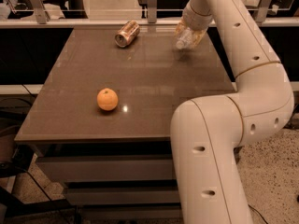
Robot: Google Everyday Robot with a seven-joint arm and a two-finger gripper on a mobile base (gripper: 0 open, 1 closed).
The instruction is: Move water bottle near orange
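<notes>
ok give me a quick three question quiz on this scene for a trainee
1. True or false: the can stands upright.
2. Where is the pincer? A) over the can B) at the far right of the table, closed around the water bottle C) beside the table, down by the floor
3. Which lies nearer the orange: the can or the water bottle?

Key: 1 false, it lies on its side. 2 B. 3 the can.
</notes>
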